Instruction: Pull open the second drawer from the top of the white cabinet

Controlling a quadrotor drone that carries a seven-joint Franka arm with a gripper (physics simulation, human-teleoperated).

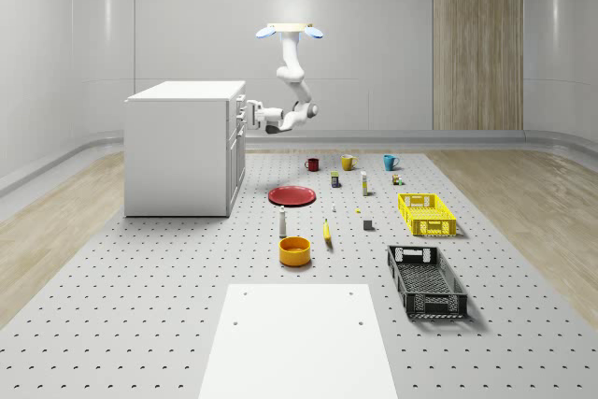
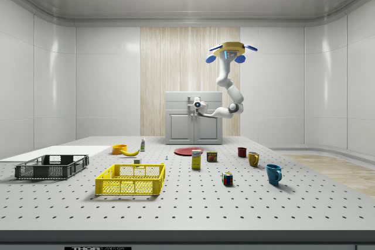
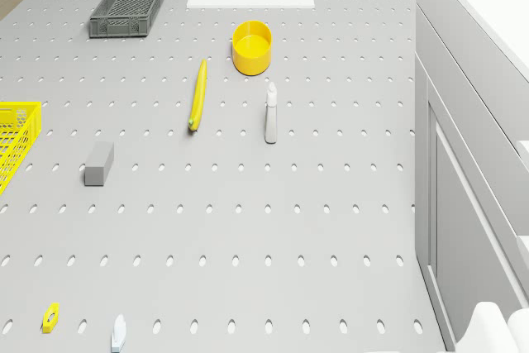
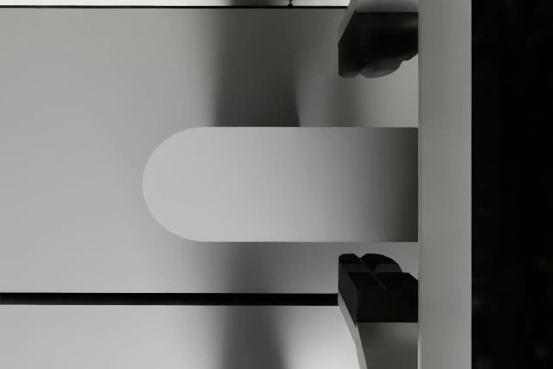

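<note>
White cabinet, red plate, yellow crate and black crate lower right of the whole-scene view, orange bowl, grey floor dotted with holes.

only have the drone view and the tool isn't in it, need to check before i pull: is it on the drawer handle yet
observer: Not gripping yet. In the wrist view the tool straddles a drawer handle, and its fingers stand clear of the handle on both sides.
operator: ok and where is the drone sitting relative to the cabinet
observer: In the whole-scene view the drone hovers in front of the white cabinet, higher than its top, with the arm bent down and across to the cabinet's front.
</note>
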